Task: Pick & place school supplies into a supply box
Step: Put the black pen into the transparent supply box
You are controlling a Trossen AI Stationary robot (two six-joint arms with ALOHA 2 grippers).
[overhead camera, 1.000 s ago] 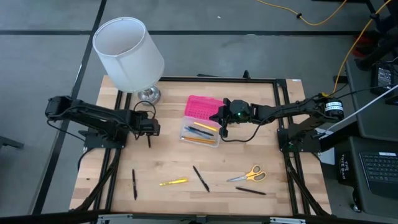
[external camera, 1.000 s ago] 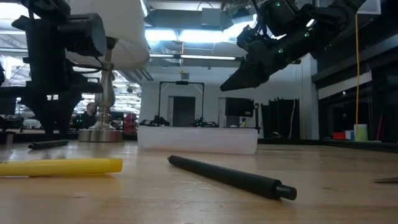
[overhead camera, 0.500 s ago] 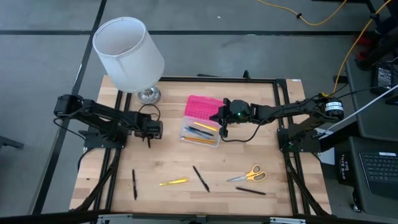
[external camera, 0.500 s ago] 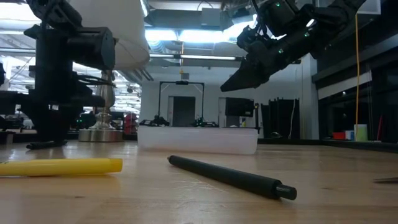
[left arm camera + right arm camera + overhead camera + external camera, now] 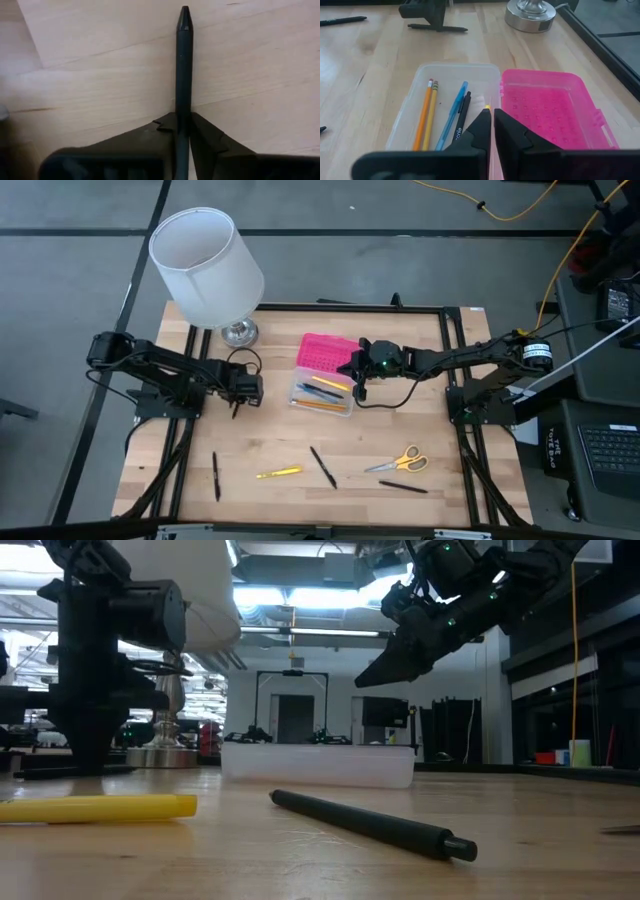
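Observation:
My left gripper [image 5: 238, 398] stands on the table's left half, pointing down, shut on a black pen [image 5: 184, 60] that lies on the wood. The supply box sits mid-table, its pink lid [image 5: 328, 352] open beside the clear base [image 5: 322, 394]. The base holds two pencils [image 5: 426, 112], a blue pen [image 5: 452, 117] and a black pen [image 5: 461, 117]. My right gripper [image 5: 358, 386] hovers shut above the box's right edge and holds nothing that I can see. Near the front edge lie a yellow pen [image 5: 278, 472], black pens [image 5: 322, 467] and yellow-handled scissors [image 5: 398, 461]. My left gripper pinches the black pen's shaft [image 5: 183, 107] between its two fingers, some way back from the pointed tip [image 5: 185, 11]. The fingers come from above, pointing down, and lie across the pen. The pen lies level at the table top [image 5: 437, 28].
A white-shaded lamp [image 5: 205, 265] stands on its metal foot [image 5: 238, 332] at the far left corner, close behind my left arm. Another black pen [image 5: 215, 476] lies near the front left and one more [image 5: 403, 487] near the scissors.
My left gripper has moved slightly toward the table's right edge and come down onto the black pen, taking hold of it. The pen stays on the table. My right gripper has kept still above the box.

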